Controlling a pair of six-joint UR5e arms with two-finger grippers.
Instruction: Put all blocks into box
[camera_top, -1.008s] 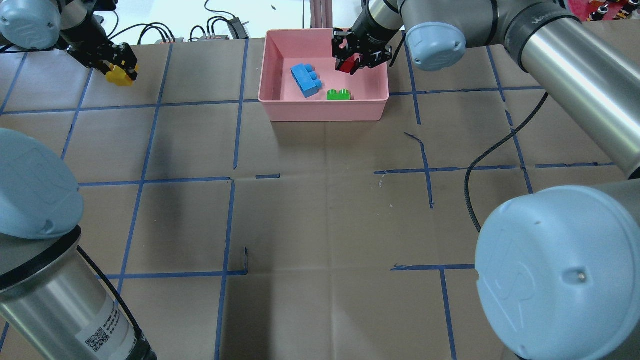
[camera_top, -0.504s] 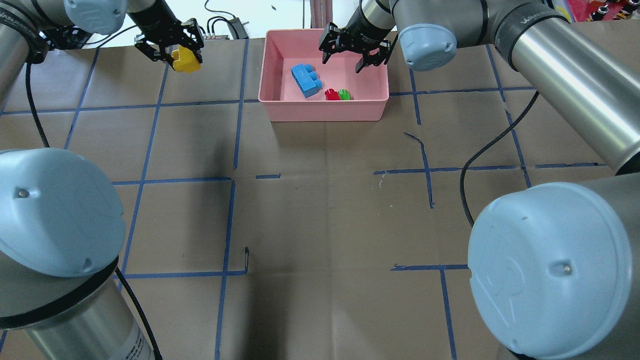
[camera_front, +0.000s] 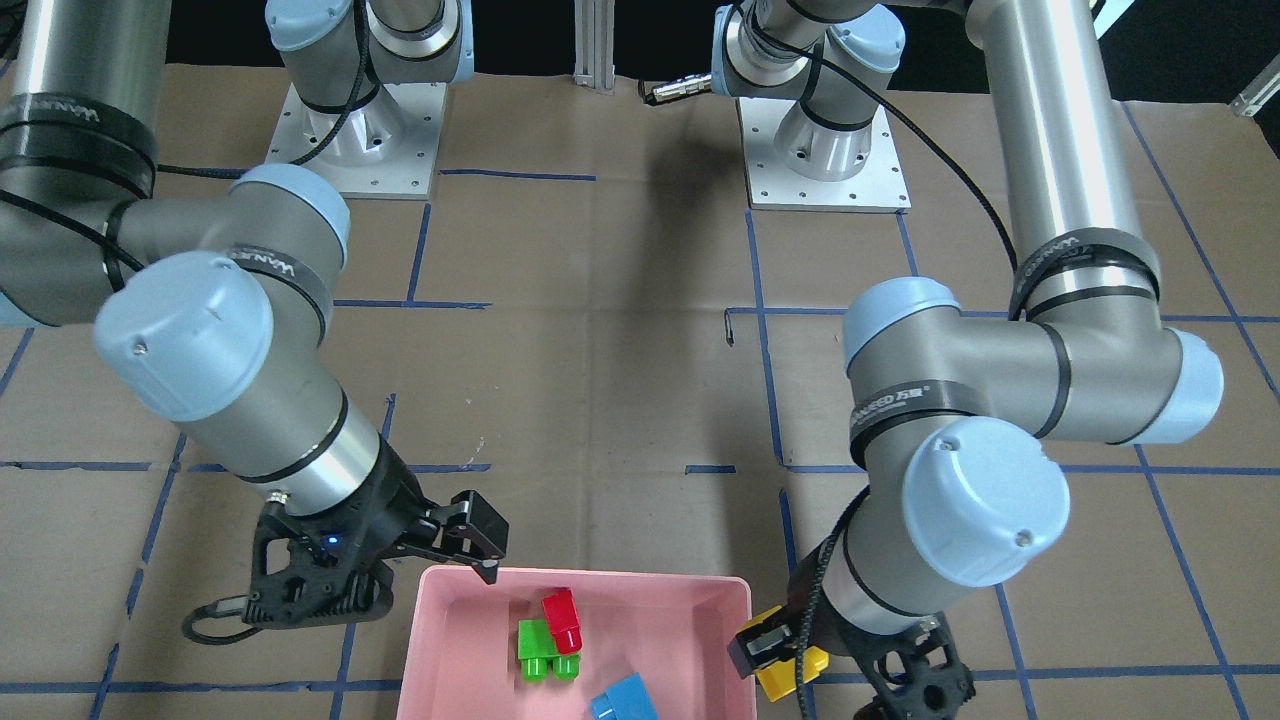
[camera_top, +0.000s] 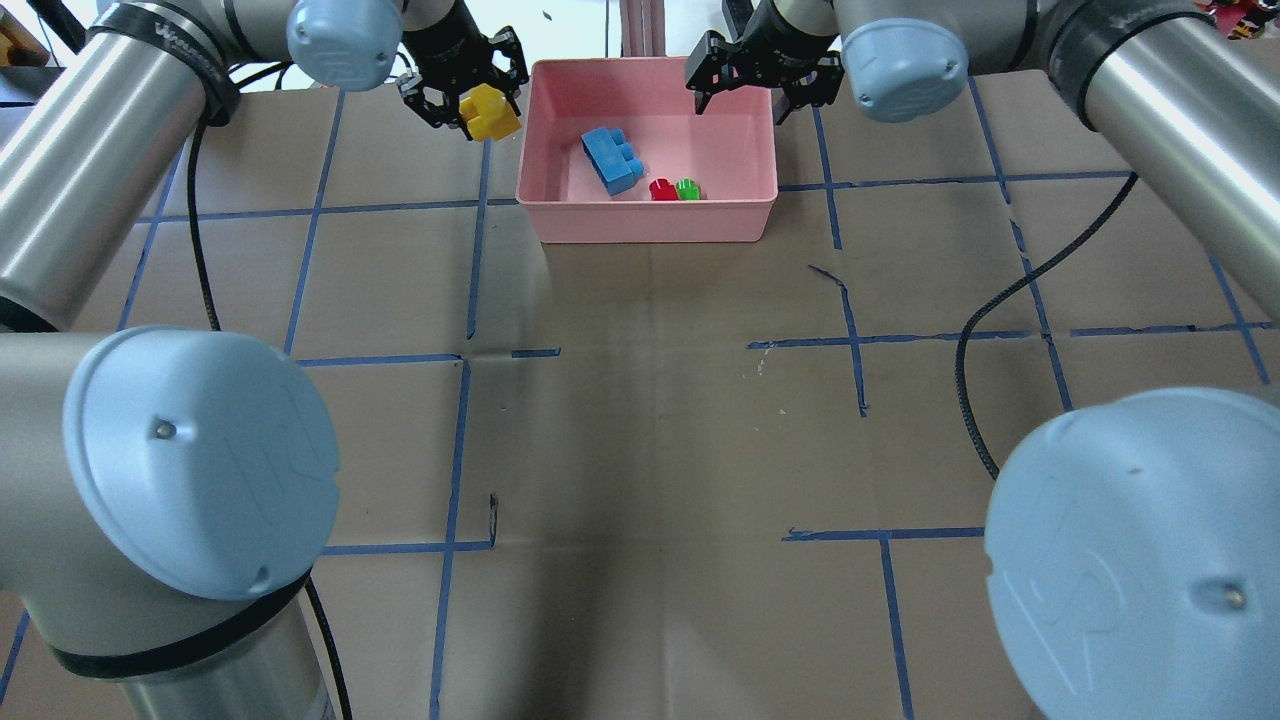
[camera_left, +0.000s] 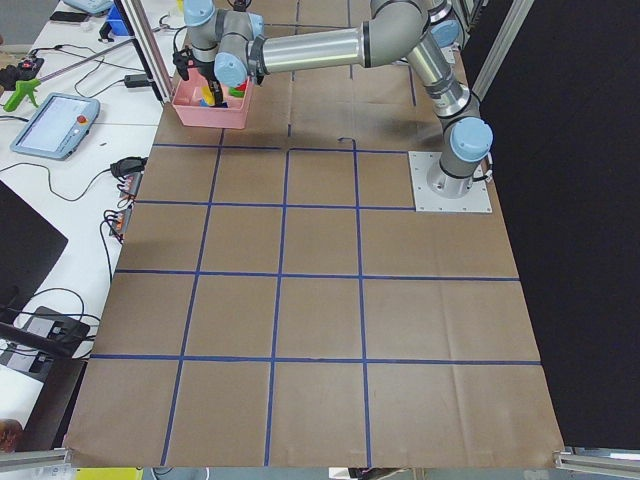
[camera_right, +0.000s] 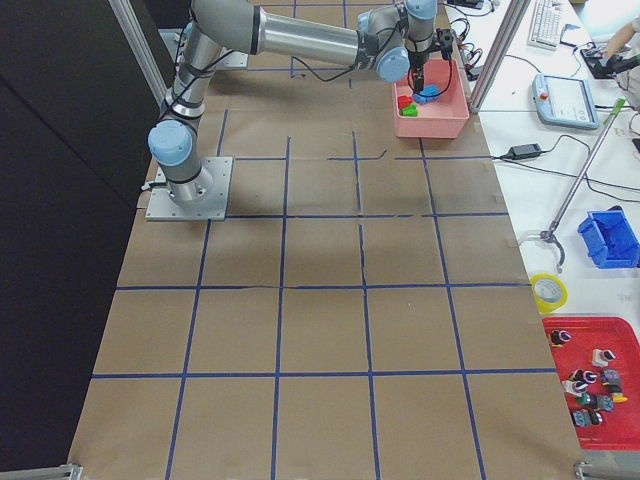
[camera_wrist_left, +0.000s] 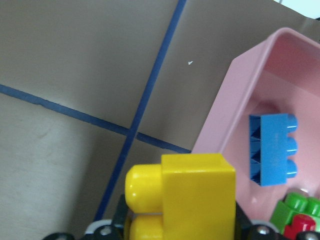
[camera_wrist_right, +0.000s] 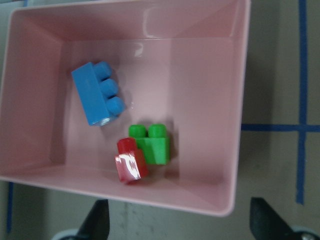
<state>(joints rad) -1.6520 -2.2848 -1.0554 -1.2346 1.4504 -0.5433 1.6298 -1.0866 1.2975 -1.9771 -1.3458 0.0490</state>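
Yellow block (camera_top: 489, 113) is the last one out. Overhead: my left gripper (camera_top: 472, 100) is clamped on it, just off the box (camera_top: 650, 228) by its far left corner, over the paper (camera_top: 640, 420) and not yet over the rim. The box lies to my right of the block and its long axis runs left-right, so I'd judge it a short sideways hop over the short wall. Blue block (camera_top: 612, 160), red block (camera_top: 661, 189) and green block (camera_top: 688, 188) are inside. Blue lies diagonal in the left half; red and green touch each other by the near wall. My right gripper (camera_top: 740, 100) hangs over the far wall, jaws spread, nothing in them. Front-facing: yellow sits just beside the box's outer wall; clearance above the rim I can't tell. Left wrist: block in the jaws, studs pointing away from the box, pink rim off to one side, blue just past it. Right wrist: jaws wide apart, three blocks below. Side views are too small to add anything. My read: left arm is nearer, aim for the far left corner. The risk is clipping the rim or landing on blue.
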